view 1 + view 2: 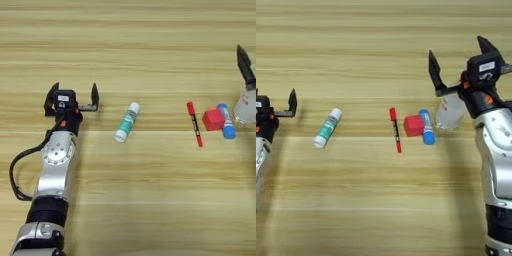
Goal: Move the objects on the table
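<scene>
On the table (pixel 150 40) several objects lie in a row. A white-and-green tube (pixel 127 121) lies left of centre. To its right are a thin red pen (pixel 194 124), a small red cube (pixel 213 120) and a blue tube (pixel 226 121), with cube and tube side by side. Right of the blue tube is a clear plastic bottle (pixel 450 112), partly covered by my right gripper (pixel 460 60). That gripper is open, its fingers spread wide and reaching beyond the bottle. My left gripper (pixel 73 96) is open too, left of the white-and-green tube and apart from it.
My left arm (pixel 52 175) runs from the bottom left corner up to its gripper. The right arm (pixel 498 165) comes up along the right edge.
</scene>
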